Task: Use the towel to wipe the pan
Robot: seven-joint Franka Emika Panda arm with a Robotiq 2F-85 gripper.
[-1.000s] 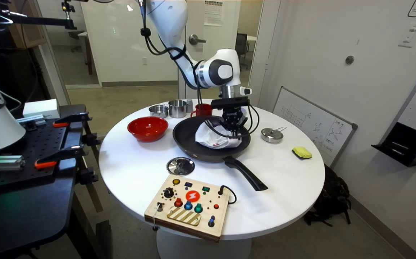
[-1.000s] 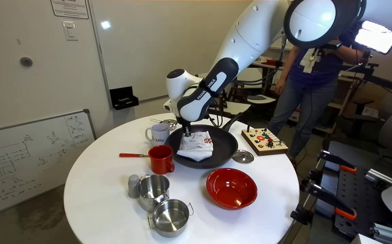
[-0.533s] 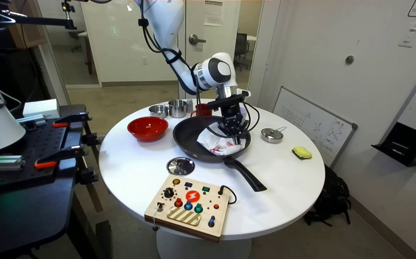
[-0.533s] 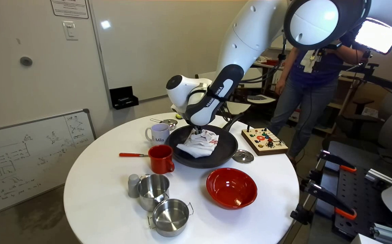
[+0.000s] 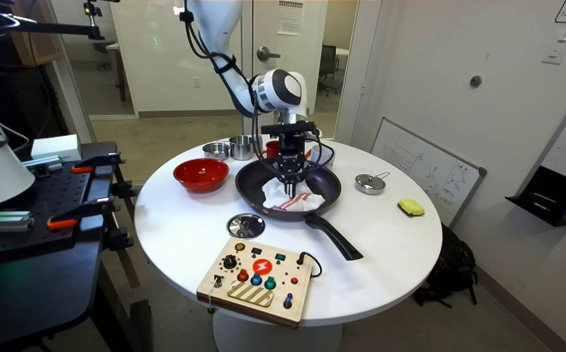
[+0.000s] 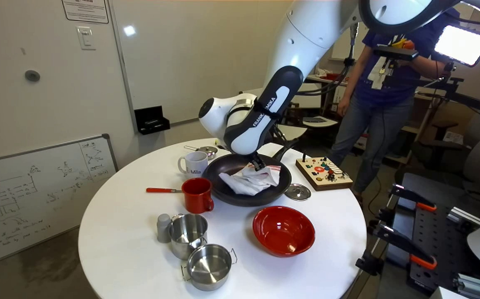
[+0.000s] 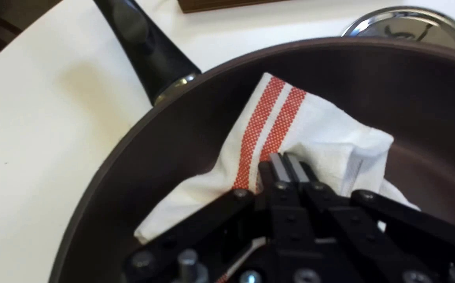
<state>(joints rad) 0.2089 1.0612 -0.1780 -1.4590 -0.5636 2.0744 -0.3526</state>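
so the black two-finger gripper is pinching the red-striped white cloth towel, crumpled inside the round dark frying pan. pan's on the round white surface, shiny round metal lid just beside it.

- Arm was white, rounded shells, black trim
- Lettering read FRANK EMIKA (black strap hid the middle)
- Black cables ran along it, strapped down
- Gripper was black, with silver screws and grey fingertips
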